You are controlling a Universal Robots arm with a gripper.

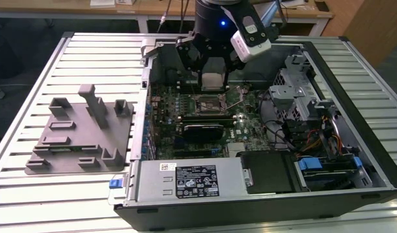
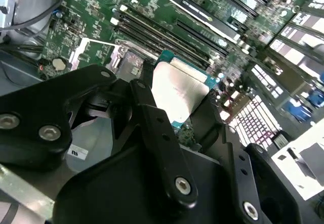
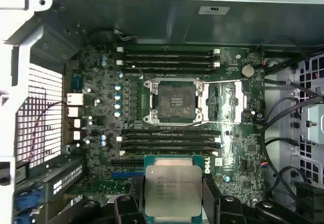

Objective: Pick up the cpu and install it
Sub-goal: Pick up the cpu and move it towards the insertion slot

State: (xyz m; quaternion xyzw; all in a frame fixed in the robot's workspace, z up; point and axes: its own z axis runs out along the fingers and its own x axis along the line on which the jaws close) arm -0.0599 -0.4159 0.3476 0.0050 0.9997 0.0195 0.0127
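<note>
Your gripper (image 3: 173, 209) is clamped on the cpu (image 3: 173, 189) by two opposite edges, holding it above the motherboard (image 3: 238, 148), near the open socket (image 3: 173, 101) but not seated. I'd guess it's light, stiff and fragile underneath, so edges-only seems right. Its underside and any corner marker are hidden from you.

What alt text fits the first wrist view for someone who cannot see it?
The claw grips the cpu, silvery top toward the camera, over a green motherboard inside an open computer case. The metal-framed socket sits apart from the chip, uncovered, with memory slots on two sides of it.
</note>
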